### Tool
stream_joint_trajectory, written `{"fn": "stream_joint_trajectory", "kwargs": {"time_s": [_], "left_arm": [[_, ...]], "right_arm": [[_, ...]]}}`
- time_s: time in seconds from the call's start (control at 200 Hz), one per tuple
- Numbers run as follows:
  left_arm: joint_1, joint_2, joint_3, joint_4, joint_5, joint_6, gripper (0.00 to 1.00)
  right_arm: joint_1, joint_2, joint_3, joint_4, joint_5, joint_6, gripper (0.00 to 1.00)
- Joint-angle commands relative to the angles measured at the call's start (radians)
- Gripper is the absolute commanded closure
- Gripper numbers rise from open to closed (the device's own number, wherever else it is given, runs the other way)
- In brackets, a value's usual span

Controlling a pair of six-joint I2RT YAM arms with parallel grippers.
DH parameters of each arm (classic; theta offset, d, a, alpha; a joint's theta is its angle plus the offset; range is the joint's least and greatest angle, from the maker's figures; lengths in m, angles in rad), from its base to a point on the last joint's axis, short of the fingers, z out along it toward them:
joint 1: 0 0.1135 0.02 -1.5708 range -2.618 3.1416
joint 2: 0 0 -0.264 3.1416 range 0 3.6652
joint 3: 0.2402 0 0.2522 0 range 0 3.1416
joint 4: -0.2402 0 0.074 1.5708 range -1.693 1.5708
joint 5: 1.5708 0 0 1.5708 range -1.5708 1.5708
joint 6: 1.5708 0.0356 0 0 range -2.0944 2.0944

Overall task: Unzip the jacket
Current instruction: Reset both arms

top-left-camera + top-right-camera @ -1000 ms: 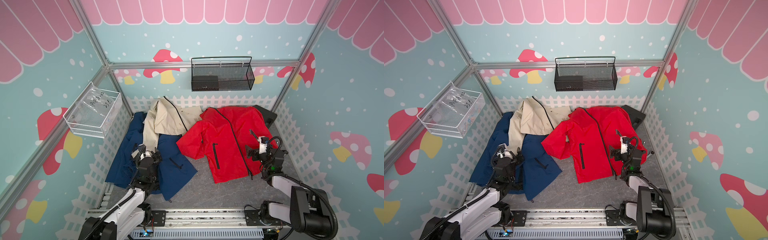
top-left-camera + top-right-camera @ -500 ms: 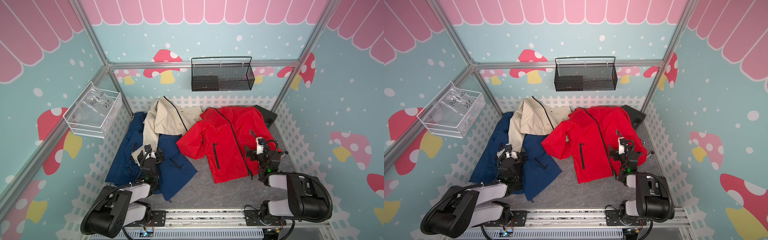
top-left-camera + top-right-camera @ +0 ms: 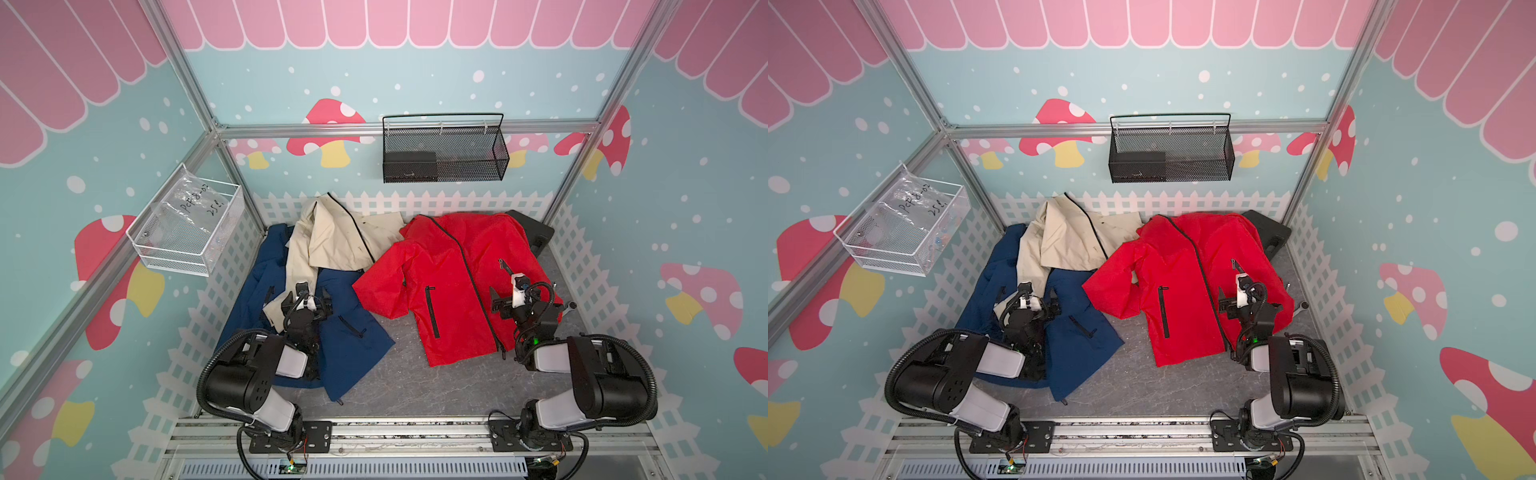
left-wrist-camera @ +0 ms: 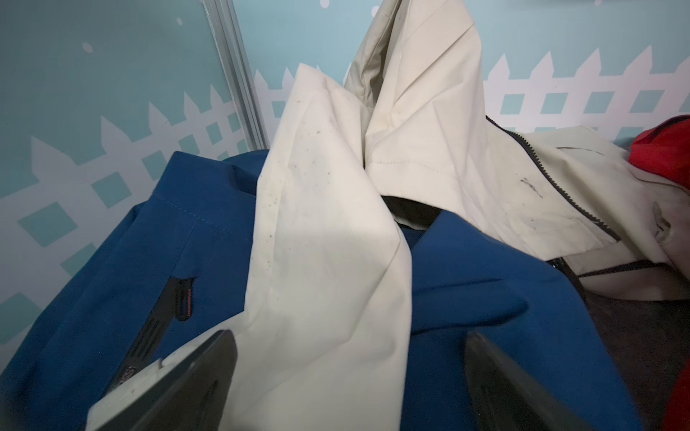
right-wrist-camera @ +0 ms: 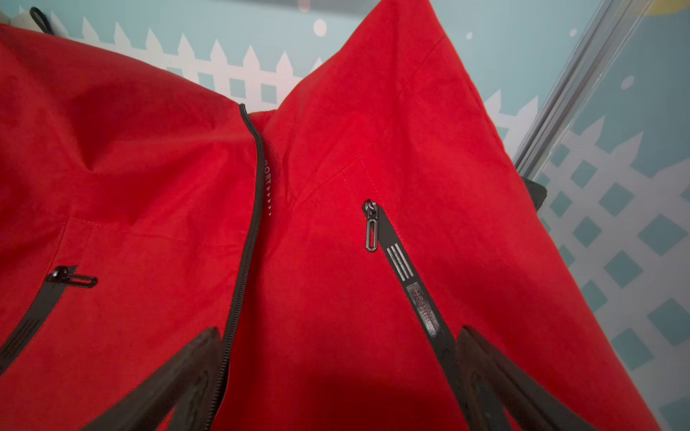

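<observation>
Fingers (image 5: pixel 175 380) of right gripper (image 5: pixel 336 336) and left gripper (image 4: pixel 347 336) gape empty; the red jacket (image 3: pixel 457 270), likely limp, light and slippery, wants pinching at the hem end of its zipper (image 5: pixel 246 239).

A robot test cell: aluminium frame (image 3: pixel 548 124), printed mushroom wall panels (image 3: pixel 374 75), black mesh basket (image 3: pixel 465 153) at 12 o'clock, white wire basket (image 3: pixel 187 245) at 9 o'clock, left arm (image 3: pixel 249 374) and right arm (image 3: pixel 598 382) bolted to a rail (image 3: pixel 415 434) at 6 o'clock.

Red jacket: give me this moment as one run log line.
red jacket: front up, main zipper open | right gripper: open over it, empty | left gripper: open over beige sleeve, empty
</observation>
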Motion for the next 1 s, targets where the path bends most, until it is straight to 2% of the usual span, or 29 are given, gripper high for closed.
{"fn": "stream_joint_trajectory", "kwargs": {"time_s": [0.0, 0.09, 0.125, 0.185, 0.33, 0.46, 0.736, 0.991], "left_arm": [[0.014, 0.008, 0.040, -0.001, 0.025, 0.007, 0.01], [0.045, -0.019, 0.120, -0.210, 0.004, -0.052, 0.01], [0.072, -0.015, 0.146, -0.256, 0.027, -0.073, 0.01], [0.104, -0.027, 0.164, -0.315, 0.079, -0.107, 0.01], [0.102, -0.027, 0.152, -0.289, 0.077, -0.101, 0.00], [0.058, -0.016, 0.114, -0.194, 0.075, -0.039, 0.00], [0.082, -0.025, 0.146, -0.276, 0.123, -0.059, 0.00], [0.082, -0.024, 0.146, -0.273, 0.124, -0.058, 0.01]], "right_arm": [[0.012, 0.016, -0.029, 0.084, 0.005, -0.026, 0.00], [0.014, 0.029, -0.033, 0.113, 0.007, -0.020, 0.00], [0.014, 0.018, -0.025, 0.073, 0.014, -0.024, 0.00], [0.014, 0.033, -0.031, 0.116, 0.016, -0.015, 0.00], [0.014, 0.024, -0.032, 0.103, 0.023, -0.016, 0.00], [0.014, 0.026, -0.034, 0.108, 0.024, -0.016, 0.00], [0.014, 0.026, -0.034, 0.108, 0.024, -0.016, 0.00], [0.014, 0.026, -0.034, 0.108, 0.024, -0.016, 0.00]]}}
